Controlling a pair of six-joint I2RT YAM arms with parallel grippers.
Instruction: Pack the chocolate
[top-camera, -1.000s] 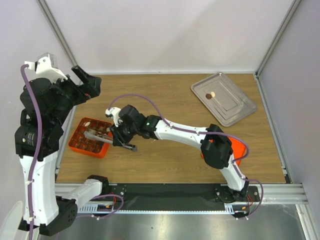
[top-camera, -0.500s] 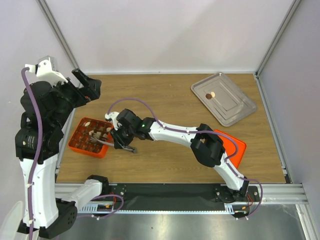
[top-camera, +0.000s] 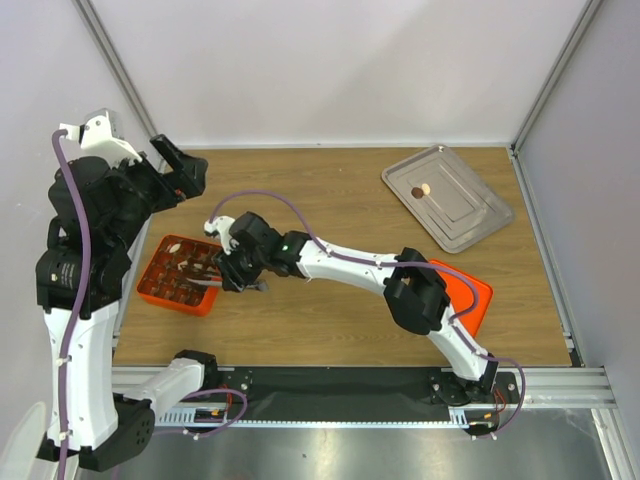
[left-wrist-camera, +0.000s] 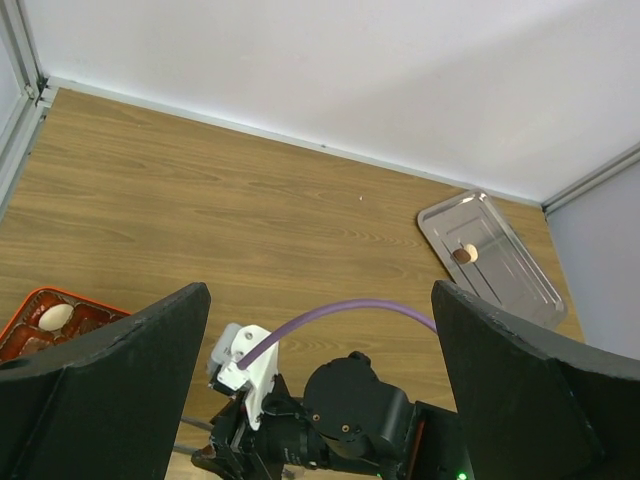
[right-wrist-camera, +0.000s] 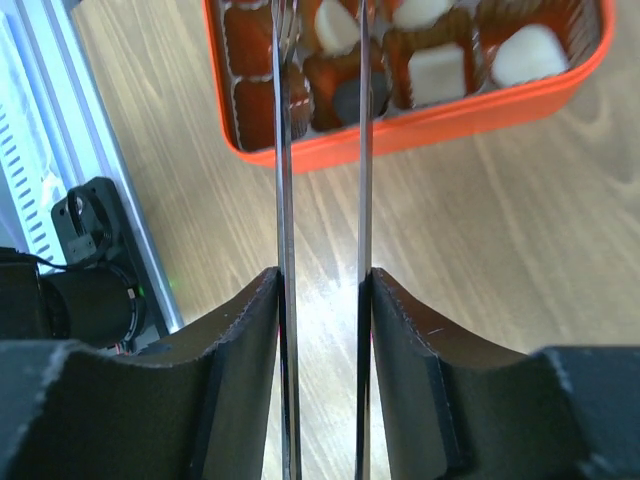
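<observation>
Right gripper: clamped on the tongs, one finger pressing each thin metal blade from outside; the blades stand slightly apart and run toward the top of the wrist view.
Right arm: stretched from the lower right of the overhead view across the table to the left side.
Tongs' tips: over the middle of the orange box, reaching into its compartments. A cream piece and a dark one lie between the two blades; I cannot tell if the tips touch either.
Chocolate: most of it sits in the box's compartments, dark brown pieces mixed with several cream-white ones. Two more pieces, one brown and one pale, lie touching on the metal tray in the upper right of the overhead view.
Orange box, place: left side of the table, near its left edge, below the raised left arm.
Left gripper: fingers spread wide with nothing between them, held high above the table in the upper left of the overhead view.
Orange panel: lies flat at lower right, partly under the right arm's elbow.
</observation>
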